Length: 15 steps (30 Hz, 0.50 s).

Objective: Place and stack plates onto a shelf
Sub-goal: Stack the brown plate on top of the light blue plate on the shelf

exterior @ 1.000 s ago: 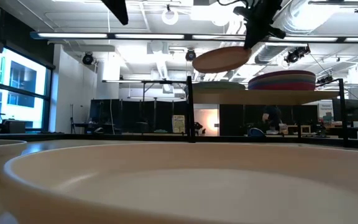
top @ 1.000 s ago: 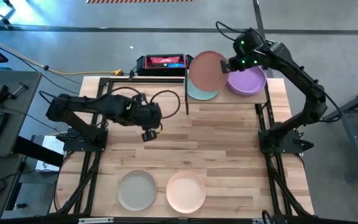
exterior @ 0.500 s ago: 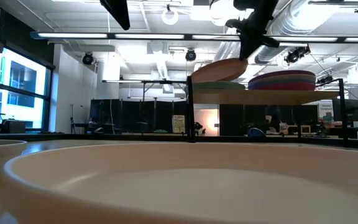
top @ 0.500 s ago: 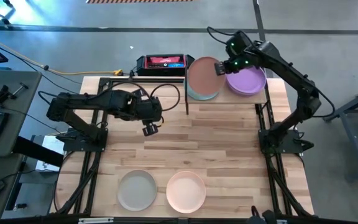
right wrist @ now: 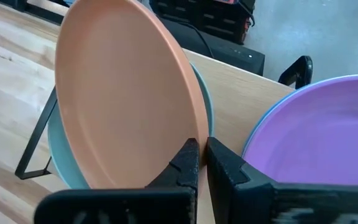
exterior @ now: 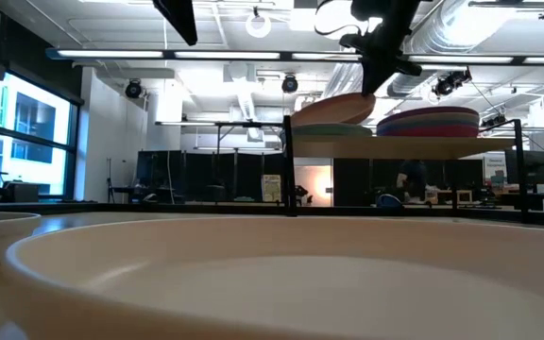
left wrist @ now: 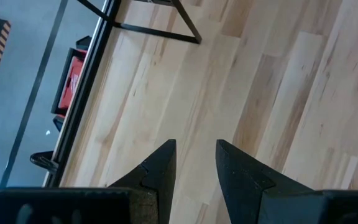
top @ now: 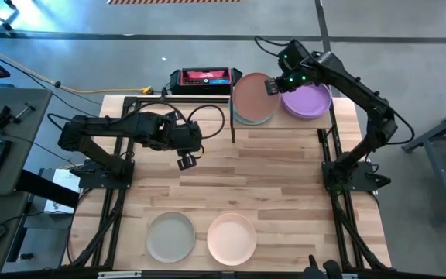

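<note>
My right gripper (top: 272,84) is above the shelf (top: 285,122) at the table's far edge, shut on the terracotta plate (top: 251,94). That plate slants over the pale teal plate (right wrist: 59,155), which lies flat on the shelf's left half. On the right half sits a stack with the purple plate (top: 308,101) on top. A grey-beige plate (top: 170,236) and a peach plate (top: 231,238) lie on the tabletop near its near edge. My left gripper (left wrist: 195,155) hovers open over bare wood left of the table's middle. My right gripper pinches the terracotta plate's rim (right wrist: 194,134) on its right-hand side between the two fingers (right wrist: 222,163), coming slanting from above and from the right. The plate is tilted, held side up (exterior: 362,97); its left edge (exterior: 298,117) is low at the teal plate.
Black posts (top: 232,124) and a frame (top: 142,105) stand along the shelf's left side and the table's far-left corner. A red and black box (top: 201,78) lies beyond the far edge. Bare tabletop (top: 262,178) stretches between the shelf and the two near plates.
My right gripper has moved down and a little toward the table's left, still shut on the terracotta plate. The plate hung clear above the shelf a second ago; it now sits lower and tilted, its left edge down at the teal plate.
</note>
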Motion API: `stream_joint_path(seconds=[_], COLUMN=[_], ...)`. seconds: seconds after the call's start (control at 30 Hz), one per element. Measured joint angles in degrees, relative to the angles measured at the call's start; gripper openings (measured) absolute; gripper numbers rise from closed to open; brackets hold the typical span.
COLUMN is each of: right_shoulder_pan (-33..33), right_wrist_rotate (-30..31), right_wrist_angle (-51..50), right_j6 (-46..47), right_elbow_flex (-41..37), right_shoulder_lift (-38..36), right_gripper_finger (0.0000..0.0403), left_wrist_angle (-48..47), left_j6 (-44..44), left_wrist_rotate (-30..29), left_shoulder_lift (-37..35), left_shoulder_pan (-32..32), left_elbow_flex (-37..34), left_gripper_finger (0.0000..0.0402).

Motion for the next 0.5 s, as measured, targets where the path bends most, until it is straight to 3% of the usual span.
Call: stream_joint_path(seconds=[0.5], right_shoulder_pan=[0.0], right_wrist_rotate=[-1.3], right_wrist_angle=[-2.1], right_j6=[-1.1], right_elbow_flex=[0.0], right_shoulder_lift=[3.4], right_gripper_finger=[0.0001], left_wrist_angle=[0.0], left_j6=[0.1], left_wrist_rotate=[0.0], left_shoulder_lift=[0.0], left_shoulder_pan=[0.0], left_elbow_flex=[0.0], left_gripper_finger=[0.0102])
